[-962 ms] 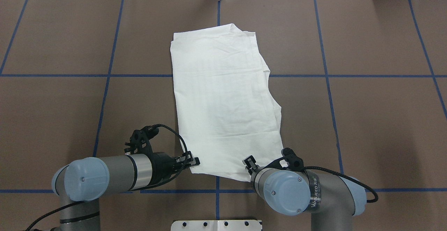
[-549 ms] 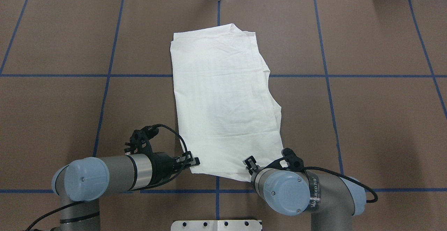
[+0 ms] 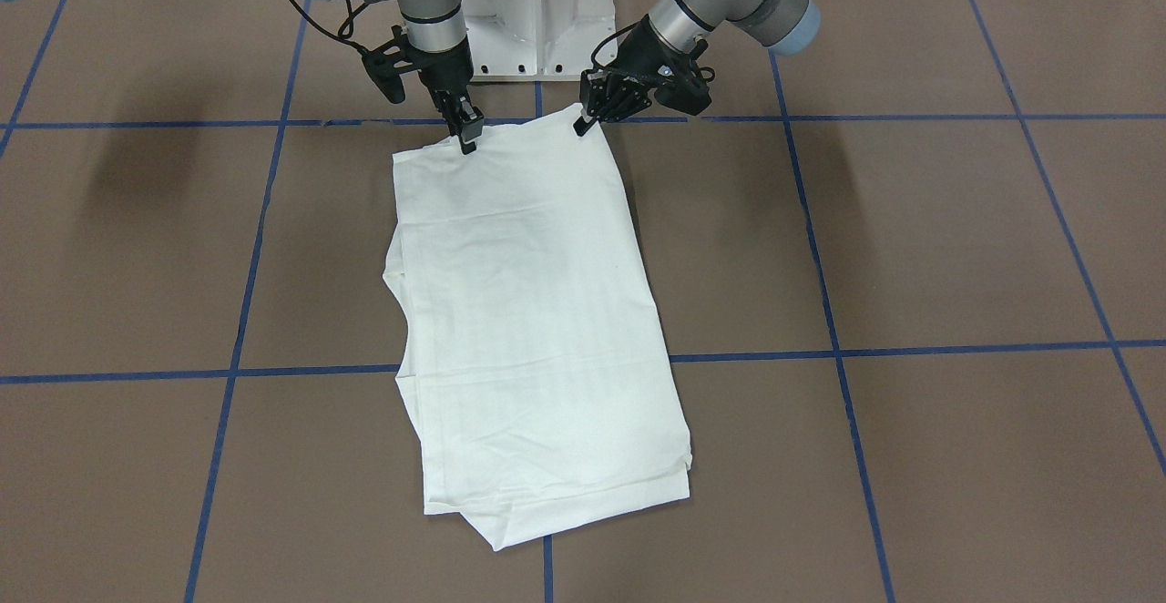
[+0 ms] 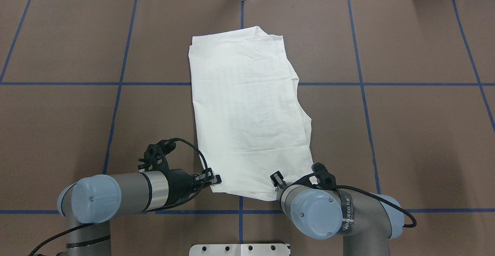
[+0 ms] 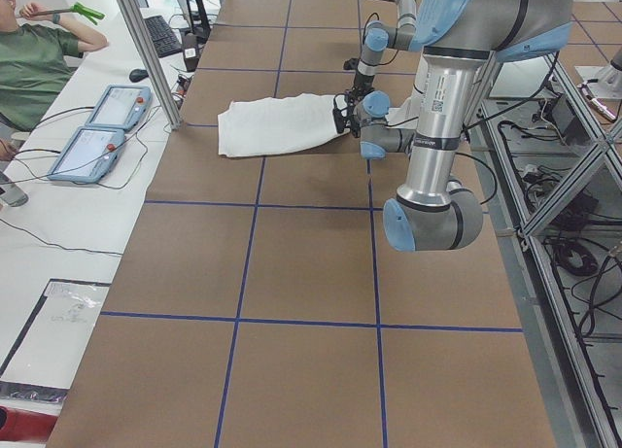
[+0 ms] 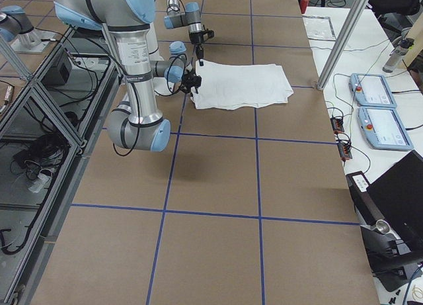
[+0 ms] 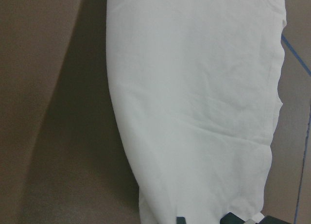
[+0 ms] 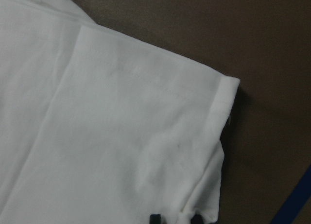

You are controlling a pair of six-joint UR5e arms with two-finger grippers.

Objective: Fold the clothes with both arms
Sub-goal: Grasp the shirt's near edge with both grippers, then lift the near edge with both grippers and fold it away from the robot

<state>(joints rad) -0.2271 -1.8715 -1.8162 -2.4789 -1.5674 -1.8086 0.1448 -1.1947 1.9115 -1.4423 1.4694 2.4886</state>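
Note:
The clothes are one white shirt (image 4: 247,105), folded into a long strip that lies flat on the brown table, lengthwise away from the robot; it also shows as shirt (image 3: 537,311). My left gripper (image 4: 215,179) is shut on the shirt's near-left corner, low over the table, seen as left gripper (image 3: 583,125). My right gripper (image 4: 275,178) is closing on the near hem toward the other corner, seen as right gripper (image 3: 467,138). Both wrist views show the cloth (image 7: 194,112) and its hem (image 8: 121,136) running down to the fingertips. No print or collar shows.
The white pedestal base (image 3: 537,2) stands just behind the grippers. Blue tape lines (image 4: 116,84) divide the table into squares. Beyond the far edge stand an aluminium post (image 5: 146,50) and two control tablets (image 5: 107,127). A person in green (image 5: 34,64) sits there.
The right arm's wrist and elbow have shifted slightly toward the robot. The left arm and the shirt look unmoved.

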